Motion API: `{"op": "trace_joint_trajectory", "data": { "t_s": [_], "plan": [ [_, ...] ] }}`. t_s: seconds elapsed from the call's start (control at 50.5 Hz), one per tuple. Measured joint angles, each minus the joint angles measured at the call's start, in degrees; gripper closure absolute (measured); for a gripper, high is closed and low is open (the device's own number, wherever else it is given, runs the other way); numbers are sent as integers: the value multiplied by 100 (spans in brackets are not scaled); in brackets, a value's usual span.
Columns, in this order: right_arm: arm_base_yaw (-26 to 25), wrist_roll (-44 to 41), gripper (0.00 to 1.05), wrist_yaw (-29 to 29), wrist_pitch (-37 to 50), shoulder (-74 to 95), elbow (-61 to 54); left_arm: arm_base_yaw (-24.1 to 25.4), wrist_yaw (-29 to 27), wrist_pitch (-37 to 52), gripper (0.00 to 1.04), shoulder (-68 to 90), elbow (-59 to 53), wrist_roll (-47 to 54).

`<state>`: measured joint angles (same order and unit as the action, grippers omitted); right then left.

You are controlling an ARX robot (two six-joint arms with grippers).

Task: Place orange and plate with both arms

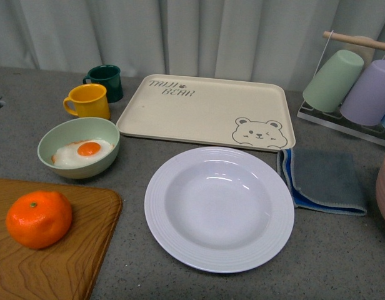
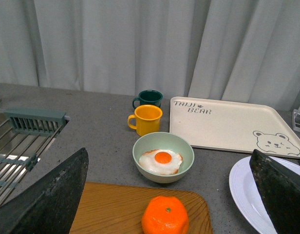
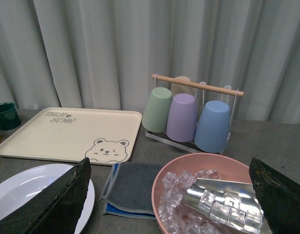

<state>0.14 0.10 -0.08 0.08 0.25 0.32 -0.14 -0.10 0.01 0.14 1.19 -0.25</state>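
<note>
Showing the left jaws spread wide apart, gripping nothing. Locating the orange (image 2: 165,215) between the left jaws and just ahead of them, touching neither finger, sitting stem dot up on the wooden cutting board (image 2: 121,207). Locating the white deep plate (image 2: 243,189) on the grey desk (image 2: 96,131), partly hidden behind one finger of the left jaws and empty. Noting, farther ahead of the left jaws, a pale green bowl (image 2: 162,178) holding a fried egg (image 2: 162,161), then a yellow mug (image 2: 146,119) and a dark green mug (image 2: 150,98), with the cream bear tray (image 2: 228,127) beside them.

Showing the right jaws likewise spread wide, gripping nothing. Finding the same plate partly behind one finger of the right jaws. Noting a folded grey and blue cloth (image 3: 131,187) and a pink bowl (image 3: 185,165) lying between the right jaws, the bowl carrying ice cubes (image 3: 178,183) and a metal scoop (image 3: 222,189). Noting a cup rack (image 3: 196,84) with upturned cups well ahead of the right jaws. Showing neither arm in the front view.
</note>
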Motion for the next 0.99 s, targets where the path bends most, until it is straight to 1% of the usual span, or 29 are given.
{"op": "trace_joint_trajectory", "data": {
  "t_s": [0.99],
  "plan": [
    [0, 0, 9, 0, 0, 0, 0, 0, 0, 0, 7, 0, 0, 0]
  ]
}}
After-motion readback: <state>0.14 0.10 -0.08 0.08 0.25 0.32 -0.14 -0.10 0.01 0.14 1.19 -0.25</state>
